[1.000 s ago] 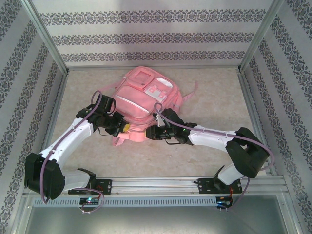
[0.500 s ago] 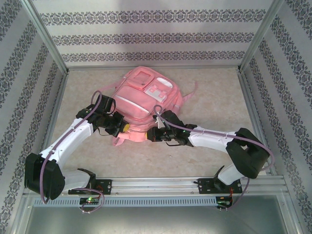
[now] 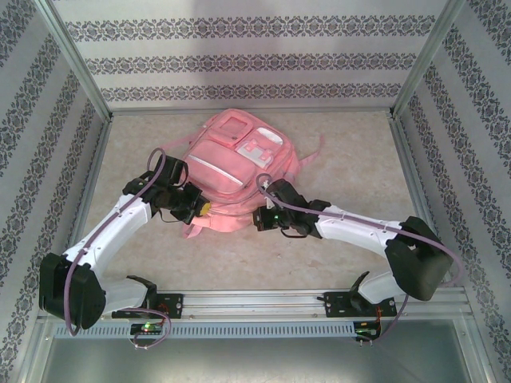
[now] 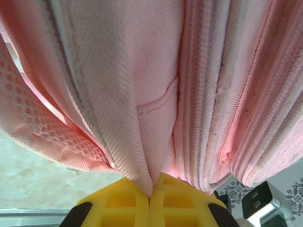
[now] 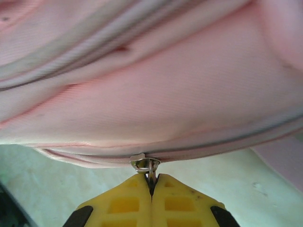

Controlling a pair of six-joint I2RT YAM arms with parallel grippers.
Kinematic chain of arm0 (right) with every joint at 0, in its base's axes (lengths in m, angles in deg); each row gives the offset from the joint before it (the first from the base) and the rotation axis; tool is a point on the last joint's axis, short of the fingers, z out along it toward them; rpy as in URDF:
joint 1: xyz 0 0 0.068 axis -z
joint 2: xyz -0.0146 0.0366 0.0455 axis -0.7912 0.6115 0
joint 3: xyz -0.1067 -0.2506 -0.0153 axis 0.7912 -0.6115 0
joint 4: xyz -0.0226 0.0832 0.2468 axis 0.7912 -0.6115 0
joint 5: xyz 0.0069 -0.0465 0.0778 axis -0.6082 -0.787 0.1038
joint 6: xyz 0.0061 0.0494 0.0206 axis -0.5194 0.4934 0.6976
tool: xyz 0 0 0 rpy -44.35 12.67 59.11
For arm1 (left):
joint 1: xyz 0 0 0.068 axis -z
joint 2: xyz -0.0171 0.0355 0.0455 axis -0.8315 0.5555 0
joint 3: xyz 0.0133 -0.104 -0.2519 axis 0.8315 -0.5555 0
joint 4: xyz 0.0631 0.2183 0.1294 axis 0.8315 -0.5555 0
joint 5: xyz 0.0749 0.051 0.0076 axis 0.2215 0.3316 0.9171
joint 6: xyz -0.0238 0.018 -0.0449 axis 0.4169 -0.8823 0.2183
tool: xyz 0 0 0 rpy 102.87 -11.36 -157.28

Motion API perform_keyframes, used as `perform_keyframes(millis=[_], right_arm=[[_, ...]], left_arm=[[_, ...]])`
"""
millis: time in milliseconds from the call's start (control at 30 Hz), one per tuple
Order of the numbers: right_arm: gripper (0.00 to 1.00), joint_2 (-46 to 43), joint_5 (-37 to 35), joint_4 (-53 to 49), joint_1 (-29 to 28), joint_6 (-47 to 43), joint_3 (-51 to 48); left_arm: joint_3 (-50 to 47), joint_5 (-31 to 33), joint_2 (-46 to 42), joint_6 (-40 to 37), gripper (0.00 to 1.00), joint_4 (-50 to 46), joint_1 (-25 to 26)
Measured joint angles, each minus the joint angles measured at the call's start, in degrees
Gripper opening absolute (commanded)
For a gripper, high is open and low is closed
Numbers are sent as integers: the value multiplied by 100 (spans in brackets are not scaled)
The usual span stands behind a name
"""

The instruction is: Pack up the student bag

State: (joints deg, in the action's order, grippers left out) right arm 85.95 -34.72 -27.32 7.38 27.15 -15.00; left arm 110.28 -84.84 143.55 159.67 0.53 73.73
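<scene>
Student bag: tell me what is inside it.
Nothing inside shows: pink fabric covers the student bag in every view. The right gripper pinches a zip pull at its near edge, the left gripper a fabric fold; the contents are hidden.

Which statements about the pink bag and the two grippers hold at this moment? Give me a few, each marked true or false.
1. The left gripper is shut on a fold of the student bag fabric. True.
2. The right gripper is open and clear of the bag. False: it is shut on the metal zipper pull.
3. The bag stands upright against the back wall. False: it lies flat on the table, front pockets up.
4. Both grippers are at the bag's near edge. True.
</scene>
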Motion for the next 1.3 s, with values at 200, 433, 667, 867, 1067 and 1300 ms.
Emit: perform_keyframes(millis=[200,433,667,867,1067,1300], right_arm=[[0,0,-146,-280,297,-68,0],[0,118,-306,-446,619,-46,2],[3,229,-382,-479,695,109,13],[41,225,-271,-455,785,162,-13],[50,-728,-398,-831,793,153,-131],[50,-2763,-1934,-2175,798,551,52]], left_arm=[[0,-2,0,-42,0,-2,0],[-17,-15,0,-109,0,2,0],[-129,-28,0,-131,0,17,2],[-136,-44,0,-197,0,26,9],[-136,-11,22,-374,0,52,229],[22,87,509,-682,4,267,1478]])
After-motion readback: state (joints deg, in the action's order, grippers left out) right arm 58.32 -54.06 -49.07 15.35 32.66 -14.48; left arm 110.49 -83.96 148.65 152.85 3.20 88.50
